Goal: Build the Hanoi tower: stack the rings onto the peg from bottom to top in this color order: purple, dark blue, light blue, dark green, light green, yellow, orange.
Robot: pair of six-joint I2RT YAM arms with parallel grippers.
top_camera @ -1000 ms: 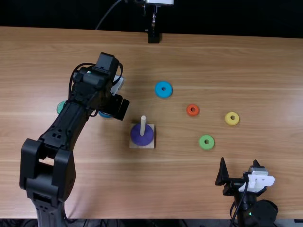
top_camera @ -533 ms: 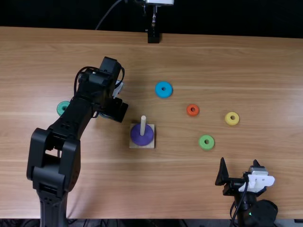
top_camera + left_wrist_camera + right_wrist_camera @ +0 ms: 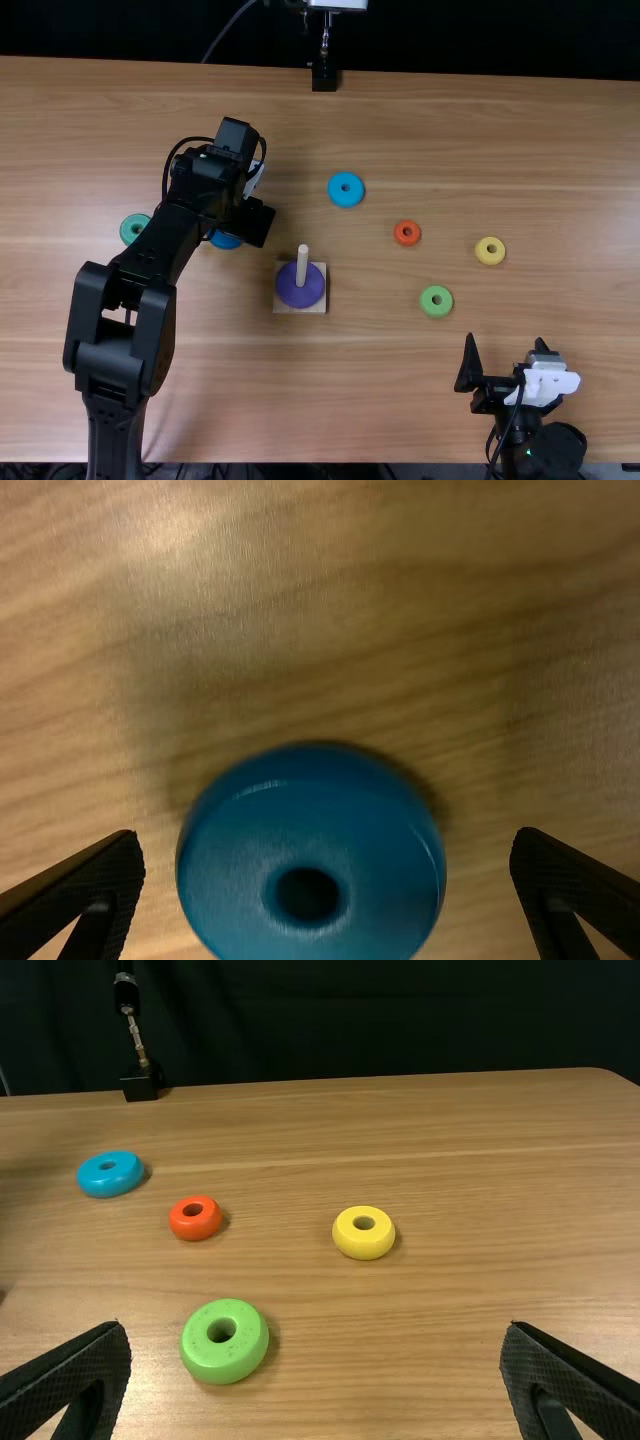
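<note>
My left gripper is low over the table, left of the peg base, partly covering the dark blue ring. In the left wrist view the left gripper is open, with the dark blue ring lying between its spread fingers, untouched. The purple ring sits around the peg on its square base. My right gripper is open at the near right; in its wrist view, the right gripper holds nothing.
Loose on the table lie the light blue, orange, yellow and light green rings. The dark green ring is left of the left arm. A black stand rises at the far edge.
The left arm's body has shifted rightward, while its gripper has moved slightly, uncovering more of the dark blue ring and the dark green ring. The right arm has kept still.
</note>
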